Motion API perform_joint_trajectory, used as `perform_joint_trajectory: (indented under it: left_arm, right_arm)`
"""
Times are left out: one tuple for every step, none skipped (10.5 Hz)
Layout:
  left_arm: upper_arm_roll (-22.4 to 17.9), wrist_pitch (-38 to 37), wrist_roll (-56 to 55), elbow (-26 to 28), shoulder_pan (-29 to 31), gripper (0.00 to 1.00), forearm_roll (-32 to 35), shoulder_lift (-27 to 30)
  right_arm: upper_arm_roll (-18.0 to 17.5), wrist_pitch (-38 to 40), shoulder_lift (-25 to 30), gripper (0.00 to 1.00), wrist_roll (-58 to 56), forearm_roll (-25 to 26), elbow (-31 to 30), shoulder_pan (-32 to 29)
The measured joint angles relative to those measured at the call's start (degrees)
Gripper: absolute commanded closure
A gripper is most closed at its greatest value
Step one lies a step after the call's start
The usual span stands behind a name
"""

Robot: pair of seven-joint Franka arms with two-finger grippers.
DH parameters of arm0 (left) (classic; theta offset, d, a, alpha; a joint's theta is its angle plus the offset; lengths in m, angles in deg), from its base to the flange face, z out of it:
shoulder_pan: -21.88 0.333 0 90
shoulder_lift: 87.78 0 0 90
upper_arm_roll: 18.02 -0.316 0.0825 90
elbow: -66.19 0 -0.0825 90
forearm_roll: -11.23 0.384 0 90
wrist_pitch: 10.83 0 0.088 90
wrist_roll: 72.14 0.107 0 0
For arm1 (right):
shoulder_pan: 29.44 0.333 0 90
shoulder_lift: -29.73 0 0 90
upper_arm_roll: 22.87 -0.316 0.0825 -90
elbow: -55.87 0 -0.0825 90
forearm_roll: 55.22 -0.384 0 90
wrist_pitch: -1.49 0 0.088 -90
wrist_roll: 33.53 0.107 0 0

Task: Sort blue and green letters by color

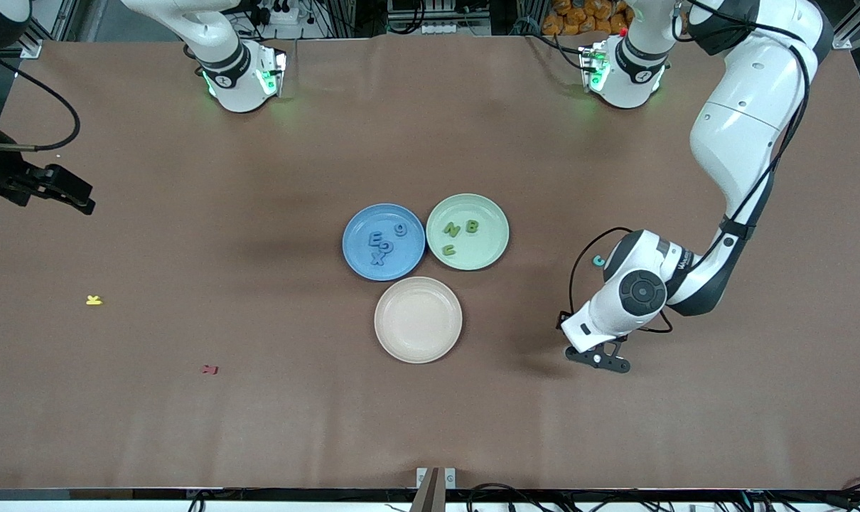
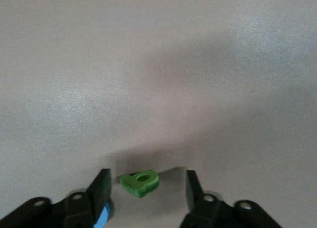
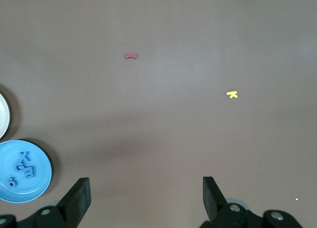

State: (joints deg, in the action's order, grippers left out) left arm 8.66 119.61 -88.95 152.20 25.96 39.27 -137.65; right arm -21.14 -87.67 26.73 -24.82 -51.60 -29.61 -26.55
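Between my left end effector's half-spread fingers, a green letter is lying on the brown surface, ungripped. Bare surface is stretching ahead. My right end effector is waiting wide over bare surface near its edge.

We see bare table all round the three touching plates: blue plate, green plate and beige plate. Only a yellow letter and a dark red letter interrupt the right arm's end.
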Motion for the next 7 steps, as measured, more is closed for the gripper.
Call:
perform_joint_trajectory:
  left_arm:
    - [-0.03,0.0,0.08,-0.05,0.0,0.47,0.0,-0.01]
    - [-0.06,0.0,0.1,-0.08,0.0,0.48,0.0,-0.02]
    - [-0.11,0.0,0.23,-0.1,0.0,0.53,0.0,-0.03]
    - [-0.17,0.0,0.4,-0.13,0.01,0.6,0.0,-0.03]
    - [-0.23,0.0,0.59,-0.15,0.03,0.66,0.0,-0.03]
    - [-0.26,0.0,0.68,-0.19,0.04,0.74,0.0,-0.03]
    - [-0.31,0.0,0.77,-0.2,0.05,0.83,0.0,-0.03]
  right_arm:
    - [0.3,0.0,0.14,0.0,-0.02,0.0,0.09,-0.07]
    - [0.38,0.02,0.23,0.0,-0.02,0.0,0.09,-0.1]
    - [0.37,0.02,0.24,0.0,-0.02,-0.01,0.09,-0.09]
    - [0.37,0.04,0.24,0.0,-0.02,-0.01,0.09,-0.09]
    - [0.37,0.06,0.24,0.0,-0.02,-0.01,0.09,-0.09]
    - [0.35,0.09,0.24,0.0,-0.02,-0.01,0.09,-0.08]
    - [0.32,0.11,0.23,0.0,-0.02,-0.01,0.08,-0.07]
